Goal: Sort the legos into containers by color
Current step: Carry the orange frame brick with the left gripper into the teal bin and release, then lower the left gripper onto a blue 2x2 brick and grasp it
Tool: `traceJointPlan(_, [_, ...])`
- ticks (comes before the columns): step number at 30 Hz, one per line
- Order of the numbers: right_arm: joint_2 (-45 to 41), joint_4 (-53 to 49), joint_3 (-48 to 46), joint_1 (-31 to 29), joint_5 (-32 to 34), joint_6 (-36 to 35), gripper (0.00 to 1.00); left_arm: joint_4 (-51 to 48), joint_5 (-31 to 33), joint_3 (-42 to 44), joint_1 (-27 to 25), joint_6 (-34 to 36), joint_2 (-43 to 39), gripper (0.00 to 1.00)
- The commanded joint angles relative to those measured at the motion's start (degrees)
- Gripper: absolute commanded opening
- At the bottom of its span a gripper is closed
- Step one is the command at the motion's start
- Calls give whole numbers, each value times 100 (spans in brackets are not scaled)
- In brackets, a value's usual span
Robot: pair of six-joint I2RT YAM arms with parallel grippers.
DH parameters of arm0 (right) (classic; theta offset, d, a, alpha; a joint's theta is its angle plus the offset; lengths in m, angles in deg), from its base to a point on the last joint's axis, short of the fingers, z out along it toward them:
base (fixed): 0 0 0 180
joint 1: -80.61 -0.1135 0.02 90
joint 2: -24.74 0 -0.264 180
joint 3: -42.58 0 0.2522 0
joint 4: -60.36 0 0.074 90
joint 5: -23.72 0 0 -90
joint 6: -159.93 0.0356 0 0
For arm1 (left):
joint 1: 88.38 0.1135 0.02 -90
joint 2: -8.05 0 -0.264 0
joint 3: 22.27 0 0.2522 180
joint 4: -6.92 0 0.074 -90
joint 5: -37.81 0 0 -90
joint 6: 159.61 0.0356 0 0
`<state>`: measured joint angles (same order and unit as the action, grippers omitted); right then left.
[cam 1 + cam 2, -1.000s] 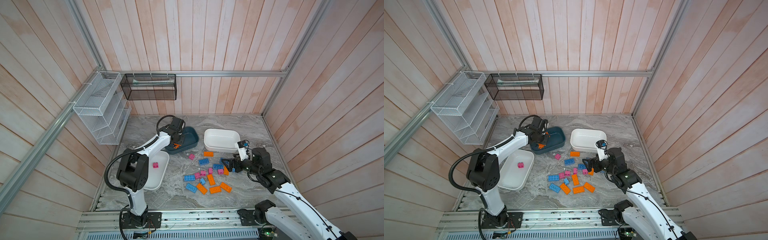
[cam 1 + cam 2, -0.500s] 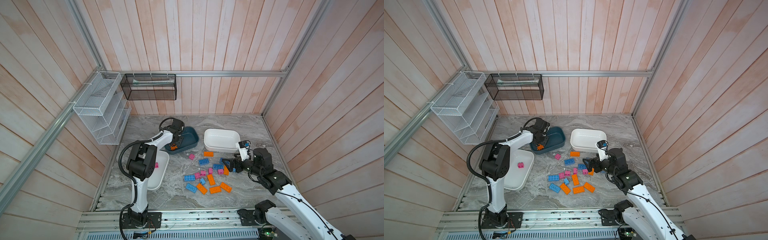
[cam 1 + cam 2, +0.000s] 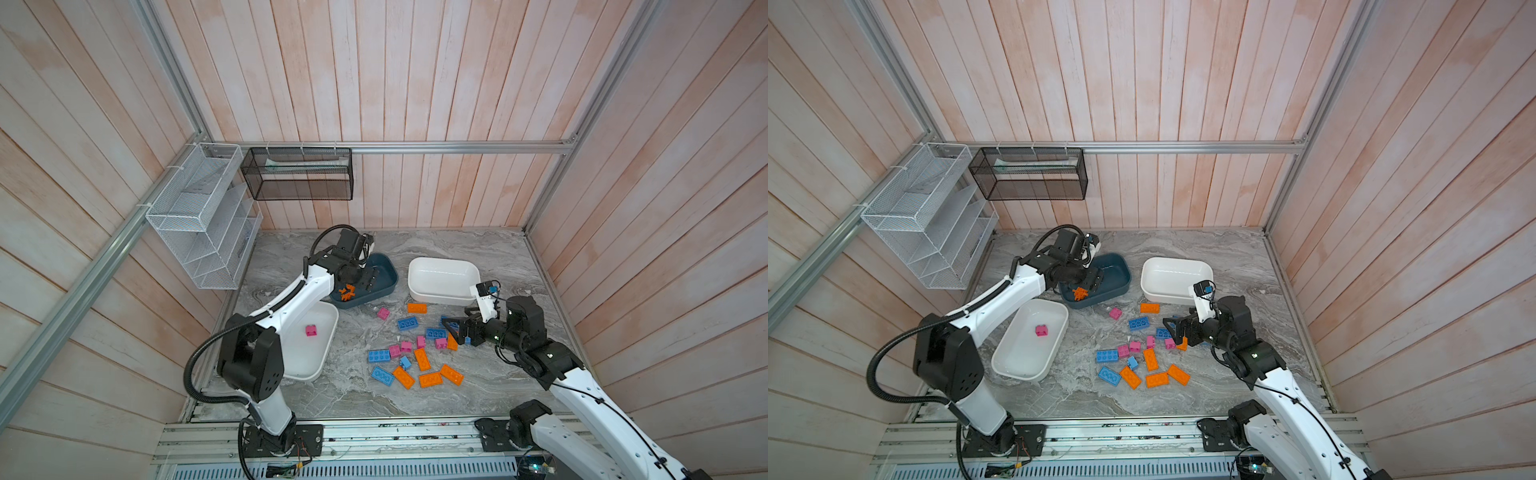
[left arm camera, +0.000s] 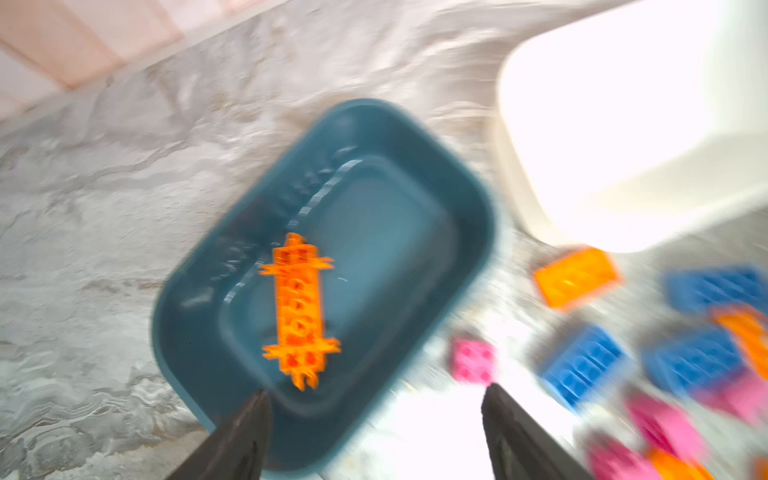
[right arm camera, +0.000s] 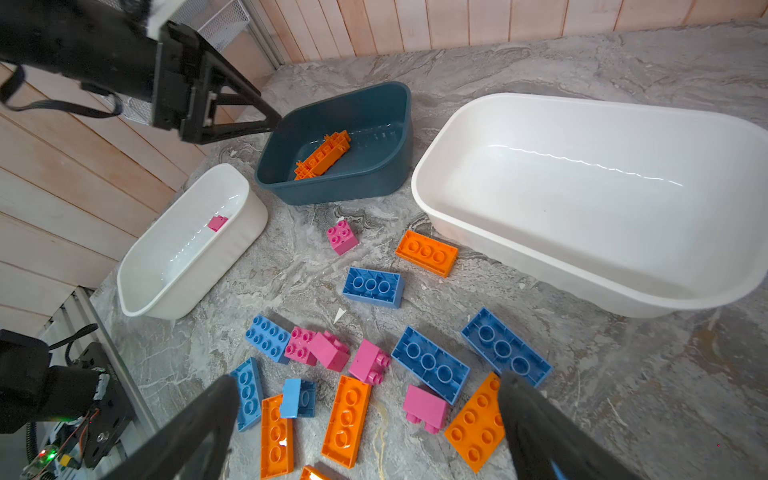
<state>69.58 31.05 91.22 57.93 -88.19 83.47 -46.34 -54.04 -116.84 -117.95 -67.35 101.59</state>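
Spiky orange lego (image 4: 300, 309) in teal tub (image 5: 332, 187) | pink lego (image 3: 311, 330) in white tub (image 3: 303, 359) | left hand (image 4: 376, 392), right hand (image 5: 365, 380) spread

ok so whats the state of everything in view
teal tub, upright, holds spiky piece
left white tub, upright, holds one pink brick
right white tub, upright, nothing inside
loose bricks, on table, unsorted
left gripper, open, empty, over teal tub
right gripper, open, empty, over loose bricks

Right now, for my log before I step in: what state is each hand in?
Left hand: open, empty; spiky orange piece lies in the teal tub.
Right hand: open, empty.
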Motion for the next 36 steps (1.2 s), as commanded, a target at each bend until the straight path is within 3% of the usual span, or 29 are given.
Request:
traceJointPlan(1, [60, 143, 147, 20, -250, 61, 98, -302, -543, 729, -368, 565, -408, 84])
traceJointPlan(5, [36, 173, 118, 18, -231, 86, 98, -315, -1657, 1504, -662, 1647, -1023, 83])
traceJointPlan(8, [-8, 172, 45, 17, -236, 112, 98, -54, -1900, 2101, -938, 2239, -1364, 84])
traceJointPlan(13, [-205, 115, -132, 9, -176, 173, 98, 191, -1620, 2611, -1168, 2515, -1155, 83])
traceJointPlan(19, [-368, 72, -292, 18, -61, 219, 98, 1222, -1203, 3191, -1494, 2574, -854, 81])
traceJointPlan(29, [-389, 195, -477, 20, -40, 269, 98, 1546, -641, 3059, -1596, 2639, -179, 71])
traceJointPlan(36, [-388, 206, -524, 18, -6, 227, 98, 1502, -563, 3037, -1589, 2628, 71, 53])
